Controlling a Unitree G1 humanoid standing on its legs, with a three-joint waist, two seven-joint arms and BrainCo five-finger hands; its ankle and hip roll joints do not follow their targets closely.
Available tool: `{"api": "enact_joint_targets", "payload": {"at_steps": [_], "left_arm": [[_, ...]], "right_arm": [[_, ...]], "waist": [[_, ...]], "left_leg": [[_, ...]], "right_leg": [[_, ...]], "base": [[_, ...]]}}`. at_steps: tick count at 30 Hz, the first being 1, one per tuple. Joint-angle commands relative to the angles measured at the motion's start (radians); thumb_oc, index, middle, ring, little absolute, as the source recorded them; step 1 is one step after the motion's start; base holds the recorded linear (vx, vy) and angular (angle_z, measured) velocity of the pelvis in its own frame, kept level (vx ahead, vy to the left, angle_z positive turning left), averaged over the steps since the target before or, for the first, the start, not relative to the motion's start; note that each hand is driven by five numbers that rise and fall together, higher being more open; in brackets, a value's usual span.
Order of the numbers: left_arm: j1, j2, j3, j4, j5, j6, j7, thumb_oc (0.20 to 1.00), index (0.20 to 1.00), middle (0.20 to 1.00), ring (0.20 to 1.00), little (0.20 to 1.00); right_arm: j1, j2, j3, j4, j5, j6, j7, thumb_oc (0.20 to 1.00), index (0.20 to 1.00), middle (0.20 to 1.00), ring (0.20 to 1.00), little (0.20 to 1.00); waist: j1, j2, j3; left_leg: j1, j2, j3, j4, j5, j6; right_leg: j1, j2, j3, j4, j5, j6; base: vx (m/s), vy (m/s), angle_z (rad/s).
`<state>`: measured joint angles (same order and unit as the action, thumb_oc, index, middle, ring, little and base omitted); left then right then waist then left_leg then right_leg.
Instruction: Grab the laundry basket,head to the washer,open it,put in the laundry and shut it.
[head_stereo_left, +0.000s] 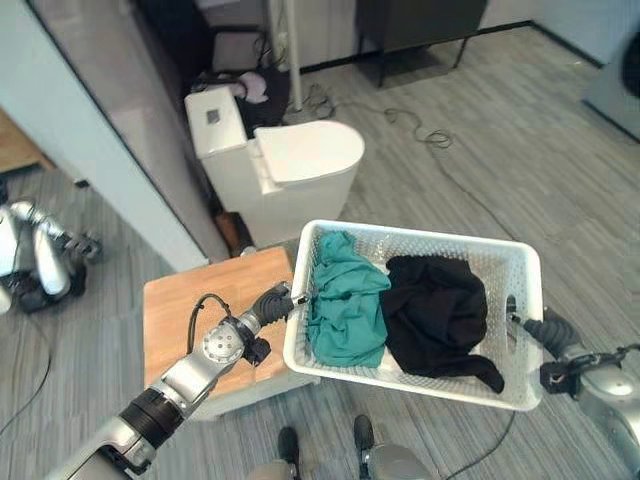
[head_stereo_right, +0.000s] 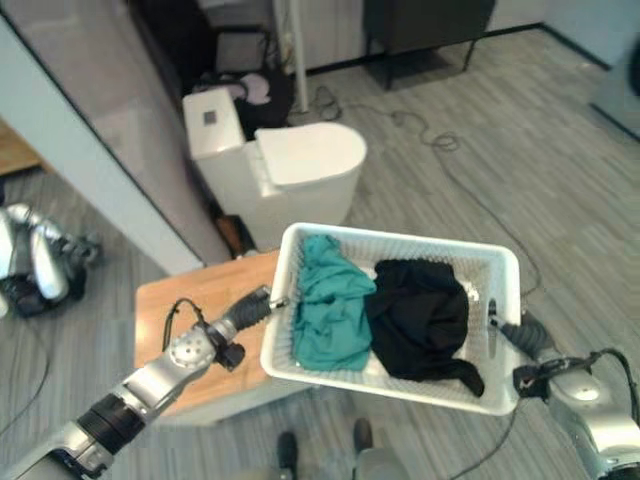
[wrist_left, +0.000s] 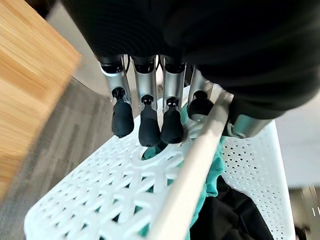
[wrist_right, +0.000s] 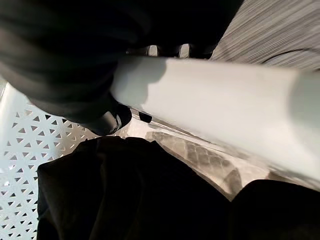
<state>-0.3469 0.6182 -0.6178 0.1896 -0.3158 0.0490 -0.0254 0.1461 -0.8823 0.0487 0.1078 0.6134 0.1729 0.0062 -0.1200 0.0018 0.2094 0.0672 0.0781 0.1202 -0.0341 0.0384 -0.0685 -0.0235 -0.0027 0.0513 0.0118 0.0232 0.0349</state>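
Note:
I hold a white perforated laundry basket (head_stereo_left: 420, 232) in the air between both hands, partly over a low wooden table (head_stereo_left: 190, 300). A teal garment (head_stereo_left: 345, 300) lies in its left half and a black garment (head_stereo_left: 440, 310) in its right half. My left hand (head_stereo_left: 272, 300) pinches the basket's left rim (wrist_left: 195, 165), its fingers (wrist_left: 150, 125) down the outer wall and the thumb inside. On the opposite side my right hand (head_stereo_left: 545, 328) is shut on the right rim (wrist_right: 225, 110), thumb (wrist_right: 107, 120) inside above the black garment (wrist_right: 125, 195).
A white toilet (head_stereo_left: 290, 165) stands just beyond the table. A pale partition wall (head_stereo_left: 110, 150) runs along the left, with a silver-grey machine (head_stereo_left: 35, 260) on the floor beside it. A grey appliance with a dark round front (head_stereo_left: 618, 70) sits at the far right. Cables lie on the grey floor.

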Motion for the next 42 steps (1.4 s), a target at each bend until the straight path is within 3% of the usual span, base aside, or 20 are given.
{"api": "enact_joint_targets", "payload": {"at_steps": [1,4,5,6,8,10,13,14,16,17,22,27,30,31,35,37,39,40,41,42], "left_arm": [[-0.101,-0.010,0.035,0.109,-0.012,-0.056,0.041,0.200,0.200,0.200,0.200,0.200],[-0.078,-0.006,0.073,0.130,0.014,-0.070,0.037,0.200,0.200,0.200,0.200,0.200],[-0.078,-0.006,0.074,0.130,0.014,-0.070,0.037,0.200,0.200,0.200,0.200,0.200],[-0.070,-0.007,0.082,0.147,0.031,-0.075,0.033,0.200,0.200,0.200,0.200,0.200],[-0.066,-0.007,0.085,0.154,0.039,-0.080,0.031,0.200,0.200,0.200,0.200,0.200],[-0.068,0.001,0.088,0.170,0.064,-0.090,0.026,0.200,0.200,0.200,0.200,0.200],[-0.076,0.011,0.089,0.186,0.083,-0.092,0.026,0.200,0.200,0.200,0.200,0.200],[-0.069,0.017,0.096,0.185,0.091,-0.094,0.024,0.200,0.200,0.200,0.200,0.200],[-0.051,0.029,0.122,0.179,0.096,-0.090,0.024,0.200,0.200,0.200,0.200,0.200],[-0.023,0.037,0.156,0.162,0.100,-0.085,0.020,0.200,0.200,0.200,0.200,0.200],[0.048,0.045,0.208,0.136,0.100,-0.078,0.012,0.200,0.200,0.200,0.200,0.200],[0.113,0.032,0.283,0.134,0.113,-0.076,0.023,0.200,0.200,0.200,0.200,0.200],[0.114,0.018,0.280,0.143,0.118,-0.076,0.024,0.200,0.200,0.200,0.200,0.200],[0.096,-0.008,0.264,0.153,0.131,-0.070,0.024,0.200,0.200,0.200,0.200,0.200],[0.065,-0.030,0.241,0.160,0.145,-0.066,0.025,0.200,0.200,0.200,0.200,0.200],[0.044,-0.036,0.242,0.171,0.148,-0.064,0.030,0.200,0.200,0.200,0.200,0.200],[0.027,-0.034,0.252,0.169,0.145,-0.061,0.037,0.200,0.200,0.200,0.200,0.200],[0.015,-0.033,0.262,0.175,0.145,-0.059,0.046,0.200,0.200,0.200,0.200,0.200],[0.014,-0.032,0.262,0.175,0.145,-0.059,0.046,0.200,0.200,0.200,0.200,0.200],[0.009,-0.040,0.282,0.174,0.141,-0.059,0.060,0.200,0.200,0.200,0.200,0.200]], "right_arm": [[-0.025,-0.033,-0.011,-0.057,0.065,-0.077,0.081,0.200,0.200,0.200,0.200,0.200],[-0.027,-0.021,-0.003,-0.068,0.065,-0.059,0.104,0.200,0.200,0.200,0.200,0.200],[-0.028,-0.020,-0.003,-0.068,0.065,-0.059,0.104,0.200,0.200,0.200,0.200,0.200],[-0.033,-0.013,0.000,-0.074,0.066,-0.050,0.114,0.200,0.200,0.200,0.200,0.200],[-0.036,-0.008,-0.001,-0.080,0.065,-0.048,0.116,0.200,0.200,0.200,0.200,0.200],[-0.060,0.012,-0.019,-0.084,0.070,-0.050,0.107,0.200,0.200,0.200,0.200,0.200],[-0.082,0.030,-0.028,-0.077,0.066,-0.061,0.095,0.200,0.200,0.200,0.200,0.200],[-0.092,0.039,-0.026,-0.071,0.061,-0.068,0.093,0.200,0.200,0.200,0.200,0.200],[-0.092,0.051,-0.034,-0.070,0.043,-0.072,0.095,0.200,0.200,0.200,0.200,0.200],[-0.067,0.078,-0.047,-0.074,0.026,-0.071,0.099,0.200,0.200,0.200,0.200,0.200],[-0.044,0.104,-0.038,-0.065,0.007,-0.068,0.121,0.200,0.200,0.200,0.200,0.200],[-0.069,0.109,0.010,-0.044,0.004,-0.049,0.145,0.200,0.200,0.200,0.200,0.200],[-0.040,0.097,0.000,-0.062,0.014,-0.050,0.156,0.200,0.200,0.200,0.200,0.200],[-0.004,0.085,-0.027,-0.071,0.023,-0.052,0.157,0.200,0.200,0.200,0.200,0.200],[0.038,0.081,-0.064,-0.081,0.039,-0.058,0.151,0.200,0.200,0.200,0.200,0.200],[0.047,0.087,-0.068,-0.075,0.045,-0.060,0.146,0.200,0.200,0.200,0.200,0.200],[0.057,0.094,-0.075,-0.082,0.057,-0.064,0.137,0.200,0.200,0.200,0.200,0.200],[0.060,0.093,-0.075,-0.086,0.061,-0.066,0.133,0.200,0.200,0.200,0.200,0.200],[0.059,0.094,-0.076,-0.086,0.061,-0.066,0.133,0.200,0.200,0.200,0.200,0.200],[0.073,0.090,-0.077,-0.090,0.066,-0.066,0.127,0.200,0.200,0.200,0.200,0.200]], "waist": [[0.025,-0.022,-0.086],[0.035,-0.014,-0.078],[0.035,-0.016,-0.080],[0.026,-0.008,-0.077],[0.017,-0.001,-0.070],[-0.008,0.010,-0.049],[-0.008,0.006,-0.035],[-0.003,0.009,-0.020],[0.014,0.022,0.008],[0.022,0.038,0.013],[0.053,0.045,-0.027],[0.098,0.026,-0.059],[0.100,0.015,-0.052],[0.098,0.010,-0.046],[0.088,0.001,-0.040],[0.085,-0.013,-0.036],[0.088,-0.035,-0.016],[0.094,-0.051,0.005],[0.092,-0.049,0.005],[0.098,-0.062,0.029]], "left_leg": [[-0.037,0.033,-0.190,0.210,-0.090,-0.018],[-0.018,-0.066,-0.360,0.245,-0.165,0.000],[-0.021,-0.068,-0.358,0.243,-0.160,-0.001],[-0.002,-0.103,-0.383,0.231,-0.204,0.007],[0.008,-0.123,-0.375,0.220,-0.229,0.015],[0.013,-0.157,-0.298,0.183,-0.243,0.045],[-0.009,-0.179,-0.230,0.172,-0.235,0.061],[-0.016,-0.180,-0.203,0.175,-0.231,0.066],[-0.021,-0.174,-0.153,0.173,-0.220,0.076],[-0.022,-0.158,-0.105,0.145,-0.193,0.085],[-0.027,-0.139,-0.048,0.089,-0.157,0.096],[-0.056,-0.109,0.030,0.062,-0.139,0.075],[-0.054,-0.094,0.010,0.065,-0.125,0.061],[-0.051,-0.075,-0.013,0.056,-0.104,0.036],[-0.056,-0.036,-0.046,0.052,-0.077,0.005],[-0.067,-0.004,-0.053,0.095,-0.078,-0.013],[-0.124,0.024,-0.063,0.232,-0.065,-0.019],[-0.162,0.036,-0.069,0.326,-0.030,-0.013],[-0.171,0.039,-0.074,0.339,-0.035,-0.014],[-0.217,0.047,-0.060,0.453,-0.025,0.011]], "right_leg": [[-0.057,-0.015,0.096,0.084,-0.014,0.103],[-0.098,0.023,0.223,0.102,0.013,0.120],[-0.101,0.020,0.225,0.100,0.016,0.121],[-0.127,0.036,0.290,0.107,0.036,0.140],[-0.146,0.040,0.328,0.114,0.050,0.158],[-0.187,0.030,0.399,0.089,0.106,0.210],[-0.220,0.010,0.395,0.064,0.132,0.227],[-0.243,-0.003,0.345,0.069,0.144,0.227],[-0.264,-0.060,0.150,0.088,0.117,0.218],[-0.243,-0.100,-0.003,0.151,0.064,0.165],[-0.169,-0.098,-0.046,0.204,0.004,0.135],[-0.100,-0.107,-0.074,0.062,0.027,0.149],[-0.078,-0.090,-0.067,0.058,0.001,0.128],[-0.064,-0.080,-0.104,0.067,-0.023,0.108],[-0.062,-0.058,-0.144,0.089,-0.052,0.087],[-0.050,-0.040,-0.151,0.095,-0.067,0.072],[-0.029,-0.028,-0.150,0.092,-0.073,0.057],[-0.020,-0.024,-0.146,0.094,-0.071,0.047],[-0.022,-0.022,-0.149,0.094,-0.071,0.046],[0.000,-0.016,-0.155,0.095,-0.080,0.029]], "base": [[-0.10,0.022,-0.93],[-0.08,0.077,-1.28],[-0.11,0.161,-1.82],[-0.14,0.204,-1.26],[-0.17,0.234,-1.20],[-0.24,0.260,-1.14],[-0.20,0.125,-1.31],[-0.12,0.036,-0.60],[-0.25,0.082,-1.19],[-0.26,0.067,-1.60],[-0.13,-0.009,-0.82],[-0.06,-0.185,-0.45],[0.01,-0.230,-0.31],[0.02,-0.336,0.27],[0.02,-0.255,0.65],[0.05,-0.295,0.30],[0.00,-0.317,0.29],[-0.04,-0.219,0.22],[-0.01,-0.283,0.16],[0.01,-0.164,0.16]]}}
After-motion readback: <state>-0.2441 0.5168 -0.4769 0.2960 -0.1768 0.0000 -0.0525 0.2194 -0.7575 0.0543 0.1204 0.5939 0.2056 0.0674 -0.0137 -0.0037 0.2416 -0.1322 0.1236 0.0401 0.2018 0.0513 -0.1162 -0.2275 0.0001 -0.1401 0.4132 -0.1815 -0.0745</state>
